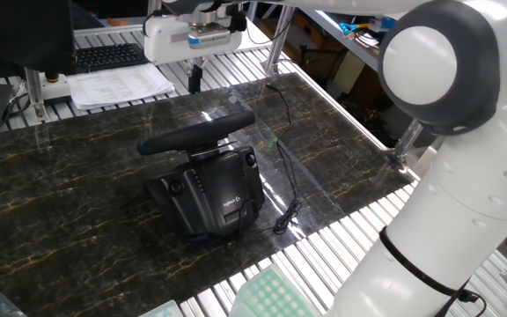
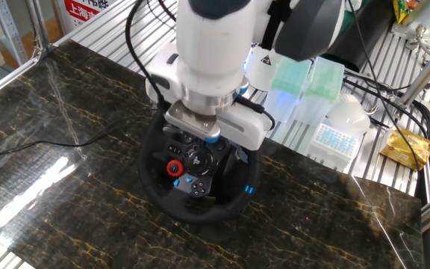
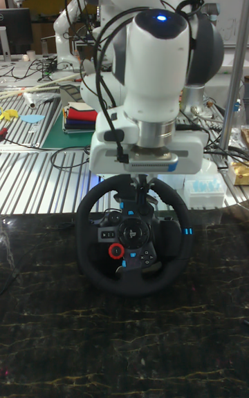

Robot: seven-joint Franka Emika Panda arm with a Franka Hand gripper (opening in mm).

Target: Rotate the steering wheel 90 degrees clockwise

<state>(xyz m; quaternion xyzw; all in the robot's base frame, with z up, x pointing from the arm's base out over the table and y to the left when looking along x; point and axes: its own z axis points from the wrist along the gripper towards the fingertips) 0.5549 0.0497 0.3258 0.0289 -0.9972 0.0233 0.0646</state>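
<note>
While the gripper (image 1: 195, 77) hangs above the steering wheel (image 3: 133, 238) and apart from it, its fingers look close together with nothing between them, though they are small and dark. The wheel sits on its black base (image 1: 209, 189) near the middle of the table (image 1: 51, 185). From the tall view, the arm hides the rim's top.

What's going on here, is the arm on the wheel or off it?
The robot's hand hangs above the wheel, apart from it, fingers together and holding nothing. The wheel sits on its base. In the tall view its blue stripe is at the right side of the rim, which would fit a quarter turn clockwise already made, though I can't be sure.
</note>
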